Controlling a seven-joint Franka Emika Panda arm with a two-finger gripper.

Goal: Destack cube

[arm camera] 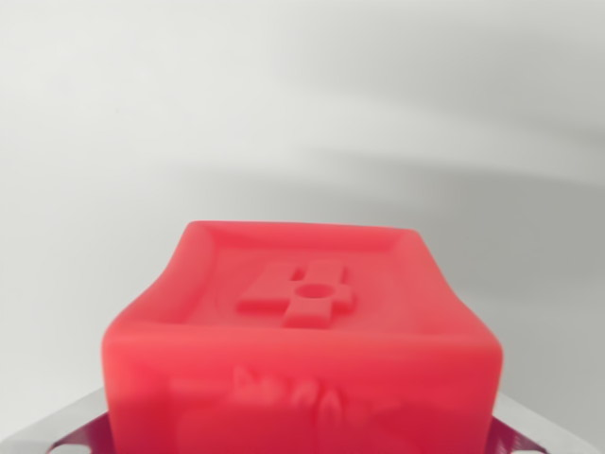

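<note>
A red cube [302, 331] with a raised "4" in its recessed top fills the lower frame, metal gripper [302, 440] fingers flanking it, grip unclear.

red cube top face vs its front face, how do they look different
The red cube's top face carries a sharp raised "4" inside a raised rim; the front face shows only blurred relief that cannot be read. The top face is seen whole, while the front face runs past the picture's bottom edge. Both are the same glossy red.

red cube [301, 340] top face has a raised 4 moulded in; front-face relief too blurred to read
</note>
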